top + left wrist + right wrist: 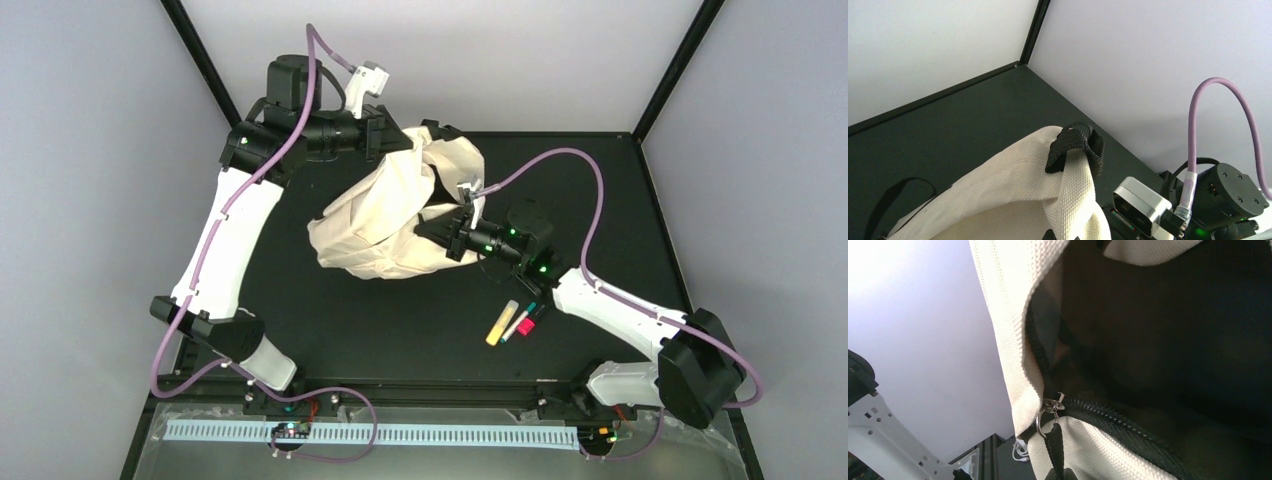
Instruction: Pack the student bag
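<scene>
The student bag (375,225) slumps mid-table (400,335), and I judge it soft, light and floppy. My left claw (392,138) pinches its top fabric. My right claw (447,232) is clamped on the zipper pull (1054,440). The webbing loop (1075,145) looks a firmer hold.

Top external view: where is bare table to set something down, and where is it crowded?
Bare: the wide strip of table between the student bag, the left arm and the near edge; also the far-right corner beyond the purple cable. Crowded: the bag's right side, with the right gripper, and the markers just nearer.
</scene>
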